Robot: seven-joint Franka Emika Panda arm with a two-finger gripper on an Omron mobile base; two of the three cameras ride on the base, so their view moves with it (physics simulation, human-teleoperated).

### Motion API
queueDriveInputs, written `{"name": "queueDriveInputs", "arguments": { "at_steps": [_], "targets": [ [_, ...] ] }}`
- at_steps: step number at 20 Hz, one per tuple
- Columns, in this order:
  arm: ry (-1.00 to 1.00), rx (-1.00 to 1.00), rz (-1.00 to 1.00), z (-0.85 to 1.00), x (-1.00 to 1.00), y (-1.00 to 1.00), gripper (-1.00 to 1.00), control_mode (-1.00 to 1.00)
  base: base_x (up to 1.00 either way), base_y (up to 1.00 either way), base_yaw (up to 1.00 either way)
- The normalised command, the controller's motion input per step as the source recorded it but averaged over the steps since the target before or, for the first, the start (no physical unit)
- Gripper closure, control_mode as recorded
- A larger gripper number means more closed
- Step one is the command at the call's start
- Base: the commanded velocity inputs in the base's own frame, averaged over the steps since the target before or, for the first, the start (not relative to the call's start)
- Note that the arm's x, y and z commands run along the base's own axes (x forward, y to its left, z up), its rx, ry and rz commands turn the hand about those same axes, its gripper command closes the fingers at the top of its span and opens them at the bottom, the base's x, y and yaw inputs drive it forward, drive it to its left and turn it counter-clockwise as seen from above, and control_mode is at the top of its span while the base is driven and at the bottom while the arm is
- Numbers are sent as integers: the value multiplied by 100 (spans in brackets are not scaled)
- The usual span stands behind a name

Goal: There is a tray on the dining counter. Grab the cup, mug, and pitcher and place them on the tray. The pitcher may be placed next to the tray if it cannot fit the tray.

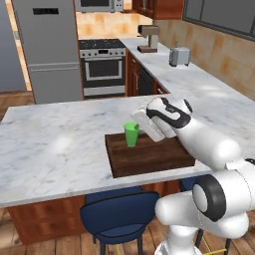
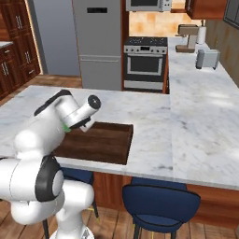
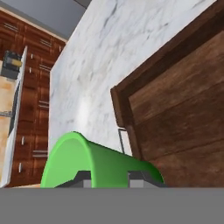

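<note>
My fingers (image 3: 107, 177) grip the cup (image 1: 132, 133), one dark tip on each side of its green wall, as the hand view shows at its lower edge. They are closed only as far as the wall allows, which is why a gap stands between them. In the left base view the cup is upright over the tray's (image 1: 149, 159) far left corner, close to the rim; whether its base touches the wood or hangs just above it I cannot tell. I hold it by the side near the top so that it goes down level and my hand stays off the tray's raised edge.

The tray lies on the counter (image 1: 55, 144) near the front edge, its long side along that edge, within my reach from the base. In the hand view its corner and a pale end handle (image 3: 122, 141) lie just beyond the cup, with bare marble past them. In the right base view my arm covers most of the cup; a sliver of green shows at my wrist.

I judge that placing the cup in a corner keeps the rest of the tray free. The release is not yet made.
</note>
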Motion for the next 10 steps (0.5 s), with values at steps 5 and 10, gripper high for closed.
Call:
{"name": "queueDriveInputs", "arguments": {
  "at_steps": [5, 10],
  "targets": [
    [0, 0, 1, -45, 45, 14, 100, -100, 0, 0, 0],
    [0, 0, 0, -31, 42, 6, 100, -100, 0, 0, 0]
  ]
}}
